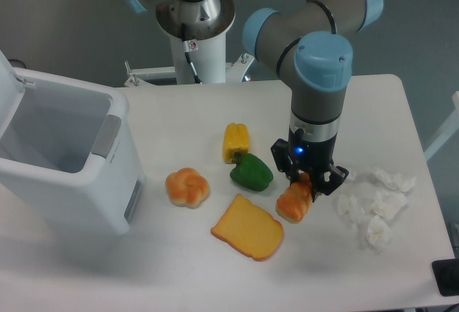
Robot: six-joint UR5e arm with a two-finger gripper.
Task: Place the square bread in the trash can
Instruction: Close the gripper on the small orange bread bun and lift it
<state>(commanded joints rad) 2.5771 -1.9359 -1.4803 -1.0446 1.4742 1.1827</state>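
in the fixed camera view my gripper (pixel 307 183) hangs high over the desk (pixel 373 111), fingers closed on a small orange pastry (pixel 294 203). another bread (pixel 248 228) lies flat just left of it, near the front edge. the trash can (pixel 64 158) stands far left, lid up. i judge i'm at the carrying step: next i should carry the pastry left to the trash can and let go.

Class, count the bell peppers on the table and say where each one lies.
2. The yellow pepper lies mid-table; the green pepper lies just in front of it, touching it, left of the pincer. None seem hidden.
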